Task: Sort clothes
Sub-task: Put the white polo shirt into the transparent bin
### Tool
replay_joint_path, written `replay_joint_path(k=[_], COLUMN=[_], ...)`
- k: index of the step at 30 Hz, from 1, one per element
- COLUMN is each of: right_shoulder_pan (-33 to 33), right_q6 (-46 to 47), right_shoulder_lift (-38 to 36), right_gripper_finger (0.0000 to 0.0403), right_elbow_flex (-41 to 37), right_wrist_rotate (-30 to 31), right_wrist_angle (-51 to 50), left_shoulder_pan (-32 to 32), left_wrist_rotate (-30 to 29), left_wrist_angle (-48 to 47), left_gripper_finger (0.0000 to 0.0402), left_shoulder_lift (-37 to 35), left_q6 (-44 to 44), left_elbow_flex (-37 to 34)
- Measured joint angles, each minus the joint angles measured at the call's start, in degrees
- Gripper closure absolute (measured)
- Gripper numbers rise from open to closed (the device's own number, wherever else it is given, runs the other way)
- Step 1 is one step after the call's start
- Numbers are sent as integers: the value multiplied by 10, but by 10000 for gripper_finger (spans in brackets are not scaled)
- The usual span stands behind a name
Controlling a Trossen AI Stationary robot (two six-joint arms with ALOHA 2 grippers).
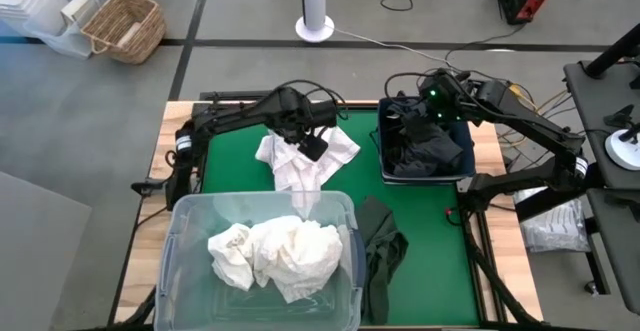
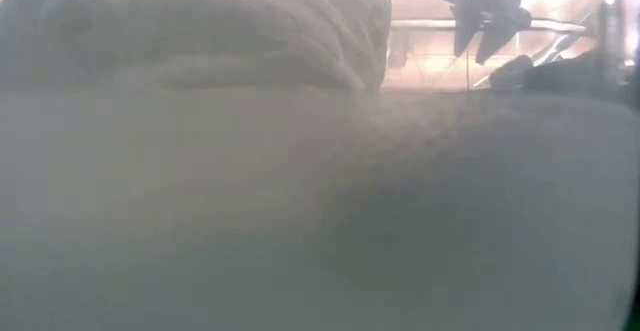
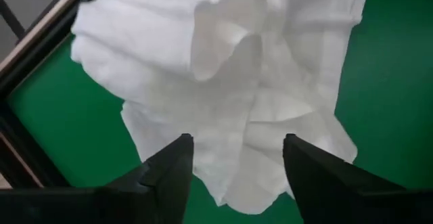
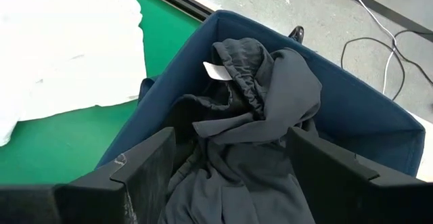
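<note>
A white garment (image 1: 300,166) lies crumpled on the green mat (image 1: 430,221), one end reaching the far rim of the clear tub (image 1: 190,221). My left gripper (image 1: 312,146) hangs open well above it, pointing steeply down. More white clothes (image 1: 275,251) lie piled in the tub. A dark olive garment (image 1: 380,246) lies on the mat beside the tub's right wall. My right gripper (image 4: 230,173) stands open over the dark blue bin (image 1: 383,141), above the dark clothes (image 4: 264,116) in it.
The tub fills the near left of the table and blocks almost the whole low view. The bin (image 4: 379,122) stands at the far right. Bare mat lies between the tub and the bin. A wicker basket (image 1: 125,26) and a white fan base (image 1: 314,29) stand on the floor beyond the table.
</note>
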Motion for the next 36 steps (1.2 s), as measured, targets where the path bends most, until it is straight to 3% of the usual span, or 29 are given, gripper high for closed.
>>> replay_joint_path(k=[13,27,36], right_shoulder_pan=[0,0,0], right_q6=[0,0,0], right_shoulder_lift=[0,0,0], right_gripper_finger=[125,123,124], right_elbow_flex=[-2,-3,-3], right_wrist_rotate=[0,0,0], right_wrist_angle=[3,3,3], left_shoulder_pan=[-3,-2,0], left_wrist_rotate=[-35,-43,-55], left_wrist_angle=[79,127,216], left_gripper_finger=[138,114,111], left_shoulder_lift=[-1,0,-1], left_q6=[-15,-35,-39], left_elbow_flex=[-119,-213,-274])
